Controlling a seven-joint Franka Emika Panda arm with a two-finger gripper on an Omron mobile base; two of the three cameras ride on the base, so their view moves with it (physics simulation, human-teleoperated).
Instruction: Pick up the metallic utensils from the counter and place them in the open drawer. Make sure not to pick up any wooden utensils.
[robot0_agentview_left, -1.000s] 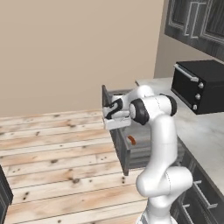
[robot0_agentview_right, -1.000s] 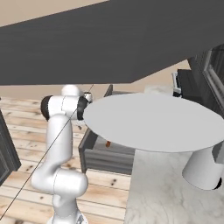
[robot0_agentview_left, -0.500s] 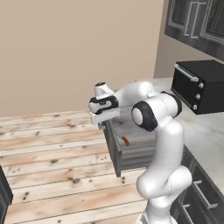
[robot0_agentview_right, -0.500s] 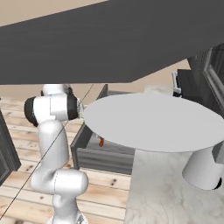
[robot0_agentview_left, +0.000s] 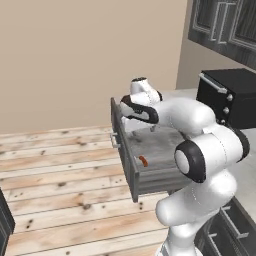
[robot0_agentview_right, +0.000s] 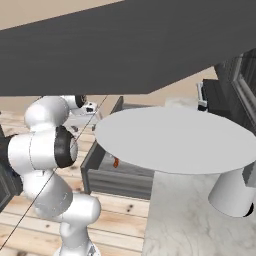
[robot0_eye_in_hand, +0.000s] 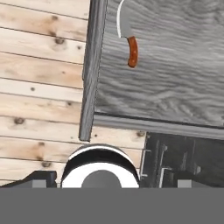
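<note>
1. Floor (robot0_agentview_left: 55, 170): pale knotted wood planks, lying left of the cabinets and running under the pulled-out drawer.
2. Drawer (robot0_agentview_left: 131, 170): dark grey, wide and shallow, standing open over the floor; panelled front with a small silver bar handle (robot0_agentview_left: 115, 141) faces left. Its bottom is grey and wood-grained. In the hand view the front (robot0_eye_in_hand: 90, 74) runs top to bottom, with the drawer floor to its right.
3. Knife (robot0_eye_in_hand: 127, 37): silver blade, orange-red handle, lying flat inside the drawer near the front panel. From the left base view its handle (robot0_agentview_left: 143, 161) shows as a small red spot on the drawer floor; from the right base view it is a red fleck (robot0_agentview_right: 116, 162) under the edge of a large pale disc (robot0_agentview_right: 175, 140).
4. Gripper (robot0_agentview_left: 152, 128): hangs above the drawer's far part, apart from the knife, holding nothing. Its fingers are spread wide.
5. Arm (robot0_agentview_left: 200, 150): white with dark joints, bent over the drawer from the right.
6. Toaster oven: black, on the counter (robot0_agentview_left: 247, 170) at far right.
7. Counter (robot0_agentview_right: 195, 220): pale veined marble, right of the drawer. No fork can be made out.
</note>
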